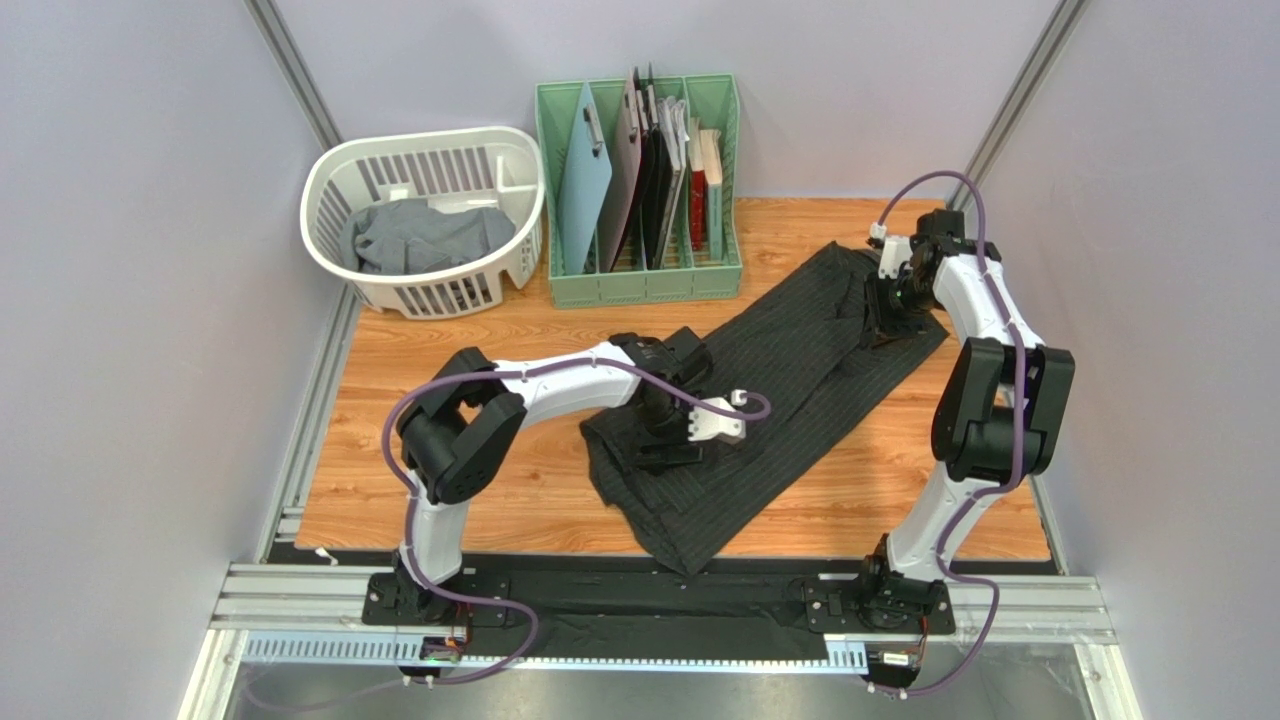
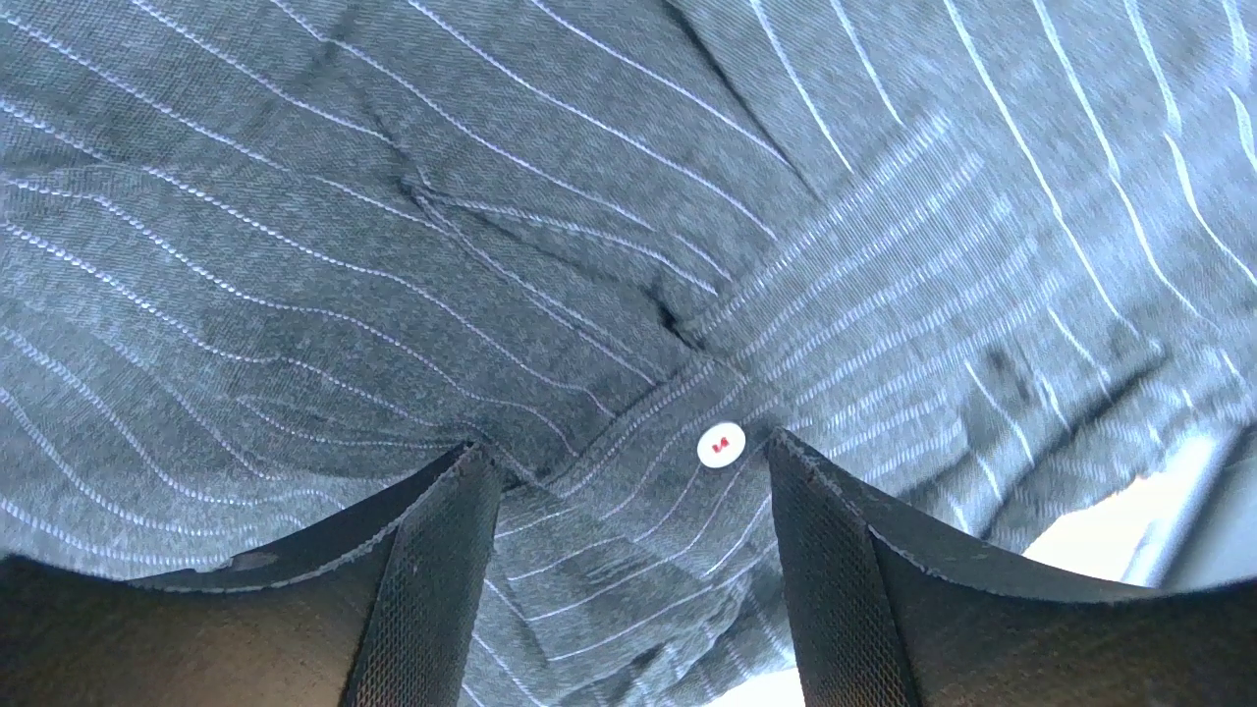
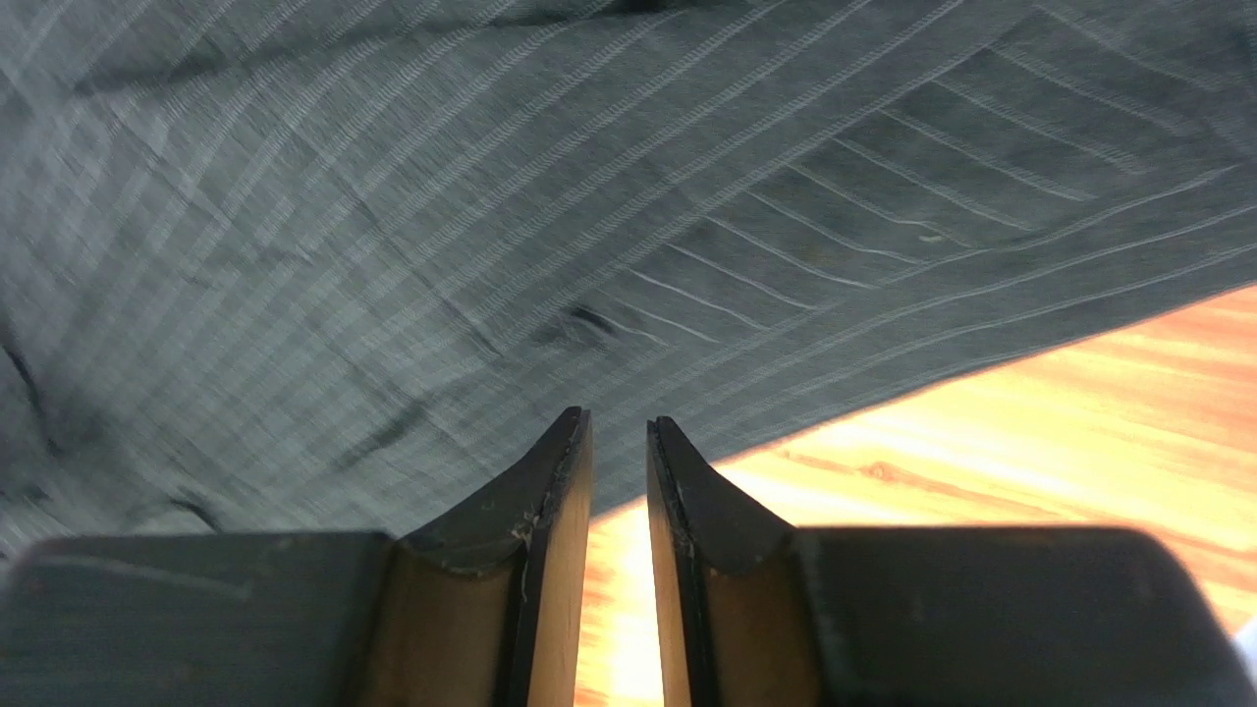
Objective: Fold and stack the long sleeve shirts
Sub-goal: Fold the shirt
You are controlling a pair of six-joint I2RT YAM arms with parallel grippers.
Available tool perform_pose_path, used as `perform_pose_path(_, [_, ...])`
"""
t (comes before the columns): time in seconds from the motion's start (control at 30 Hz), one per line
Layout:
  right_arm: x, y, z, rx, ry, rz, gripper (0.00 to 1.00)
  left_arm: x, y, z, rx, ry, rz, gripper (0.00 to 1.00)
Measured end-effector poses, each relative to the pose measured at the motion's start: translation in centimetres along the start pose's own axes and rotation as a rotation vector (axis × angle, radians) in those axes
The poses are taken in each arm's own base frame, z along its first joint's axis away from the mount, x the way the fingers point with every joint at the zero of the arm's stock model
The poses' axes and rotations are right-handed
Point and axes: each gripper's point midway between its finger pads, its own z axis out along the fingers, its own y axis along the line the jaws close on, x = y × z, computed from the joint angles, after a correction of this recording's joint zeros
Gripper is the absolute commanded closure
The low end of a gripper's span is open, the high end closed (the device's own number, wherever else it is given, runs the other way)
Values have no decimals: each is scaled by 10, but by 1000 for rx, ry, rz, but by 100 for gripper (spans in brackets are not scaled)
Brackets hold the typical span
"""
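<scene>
- Clearly, we see the left gripper (image 2: 627, 449) spread wide at seven o'clock on the black pinstriped cloth shirt (image 1: 796, 375) (round white button (image 2: 720, 444) between its fingers).
- The right gripper (image 3: 617, 420), at one o'clock: jaws narrowly apart.

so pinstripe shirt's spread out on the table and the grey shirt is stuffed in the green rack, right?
Not quite. The grey shirt lies in the white basket, which stands left of the green rack. The rack holds only flat boards, folders and books. The top external view shows this. The pinstripe shirt is spread out on the table, as you said.
</scene>
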Motion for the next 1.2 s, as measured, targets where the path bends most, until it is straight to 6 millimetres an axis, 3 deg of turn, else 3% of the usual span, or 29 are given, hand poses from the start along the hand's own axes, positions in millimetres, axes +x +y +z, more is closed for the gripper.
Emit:
perform_pose_path(0.1, [0,-1,10,-3,8,2,77,-22,-15,5,49,-38,-43,15])
perform_pose_path(0.13, [0,-2,14,-4,13,2,78,-28,-19,6,67,-55,-72,2])
perform_pose_path(0.27, [10,-9,46,1,83,12,80,-34,-34,-5,134,-143,-185,1])
perform_pose_path(0.37, [17,-21,72,31,153,18,81,-32,-39,-38,129,-235,-252,1])
perform_pose_path(0.4, [13,-23,72,38,161,18,81,-34,-38,-55,106,-280,-259,1])
perform_pose_path(0.57, [-16,-45,79,126,131,-21,82,-57,-44,-138,-31,-512,-187,1])
perform_pose_path(0.63, [-30,-52,82,155,122,-49,82,-58,-52,-160,-64,-583,-168,1])
perform_pose_path(0.7, [-44,-58,86,181,111,-81,82,-52,-54,-171,-78,-613,-181,1])
perform_pose_path(0.93, [-122,-65,111,298,-2,-236,78,-25,-38,-173,-93,-607,-286,1])
perform_pose_path(1.2, [-146,-56,114,328,-62,-353,57,-29,-33,-185,-133,-605,-215,1])
